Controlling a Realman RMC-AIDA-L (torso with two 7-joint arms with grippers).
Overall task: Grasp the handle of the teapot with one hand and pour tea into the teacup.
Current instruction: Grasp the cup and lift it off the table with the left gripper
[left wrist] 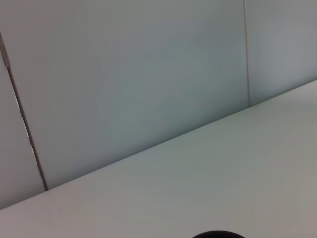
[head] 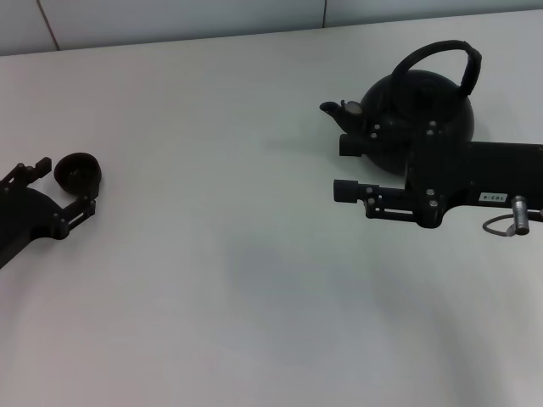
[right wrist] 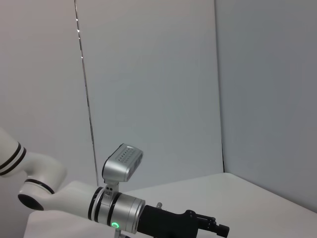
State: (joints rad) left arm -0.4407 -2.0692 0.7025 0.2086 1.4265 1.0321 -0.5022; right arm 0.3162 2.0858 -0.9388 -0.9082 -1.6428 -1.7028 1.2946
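From the head cam I see the teapot [head: 420, 106] upright on the white table [head: 254, 254], far right side, spout pointing toward my left. Its handle [head: 441, 59] arches over the top, untouched. R gripper [head: 346, 168] sits just in front of the pot, jaws spread wide, holding nothing; one finger is high above the table, near the spout in the view, the other nearer me. Teacup [head: 78, 172] is well apart, at the far left of the table. L gripper [head: 64, 182] has jaws open around the cup, one finger each side; can't tell if they touch it. L wrist cam: wall, table, and a dark sliver at the frame's edge.
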